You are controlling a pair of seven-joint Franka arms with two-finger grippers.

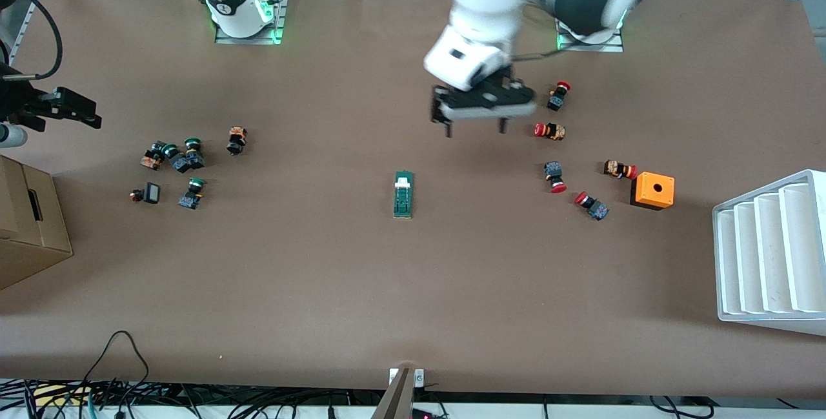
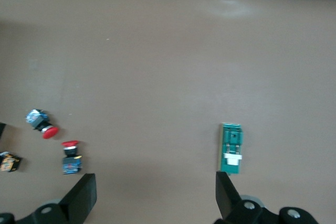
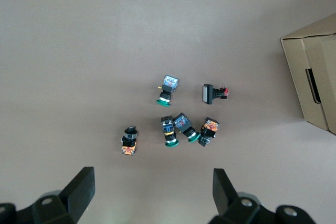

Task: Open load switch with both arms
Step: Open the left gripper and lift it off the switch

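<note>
Brown bench (image 1: 322, 277) | switch (image 1: 403, 194) untouched | left pincer (image 1: 475, 125) apart above bench, must straddle its narrow sides | right pincer (image 3: 152, 192) apart over green buttons (image 3: 176, 127), waits

Brown table (image 1: 322, 277) bearing load switch (image 1: 403, 194) (mid-table); red-capped push buttons (image 1: 555, 177) beside it toward left arm's end, green-capped push buttons (image 1: 184, 161) toward right arm's.

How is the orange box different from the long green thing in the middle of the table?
The orange box is bright orange and squarish, while the load switch is dark green, long and narrow. The orange box has a round hole in its top; the load switch carries a white piece near one end instead. The orange box sits toward the left arm's end of the table, the load switch near the middle. Both rest on the brown table, untouched.
</note>
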